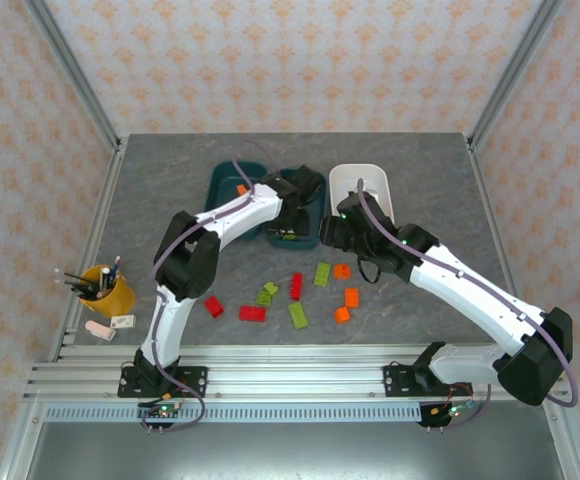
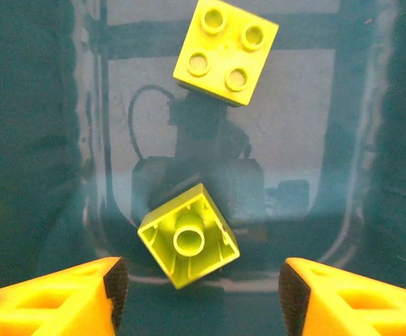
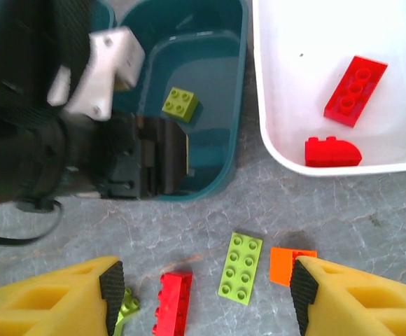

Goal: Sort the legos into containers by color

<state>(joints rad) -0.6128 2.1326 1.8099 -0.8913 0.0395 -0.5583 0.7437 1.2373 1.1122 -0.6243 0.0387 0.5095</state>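
My left gripper (image 2: 203, 297) (image 1: 290, 228) hangs open inside the middle dark teal container (image 2: 21, 140) (image 1: 314, 220). A lime-green square lego (image 2: 189, 236) lies loose, hollow side up, just beyond its fingertips and touching neither. Another green lego (image 2: 225, 50) sits studs up farther in. My right gripper (image 3: 206, 301) (image 1: 336, 246) is open above the table, over a green lego (image 3: 241, 267), a red lego (image 3: 173, 302) and an orange lego (image 3: 287, 264). The white container (image 3: 273, 150) (image 1: 365, 180) holds two red legos (image 3: 355, 86). The left teal container (image 1: 226, 190) holds an orange lego (image 1: 241, 188).
Several red, green and orange legos lie scattered on the grey table (image 1: 420, 180) between the arms, around a red one (image 1: 252, 313). A yellow pencil cup (image 1: 108, 292) stands at the left edge. The left arm's wrist (image 3: 84, 161) fills the near end of the middle tub.
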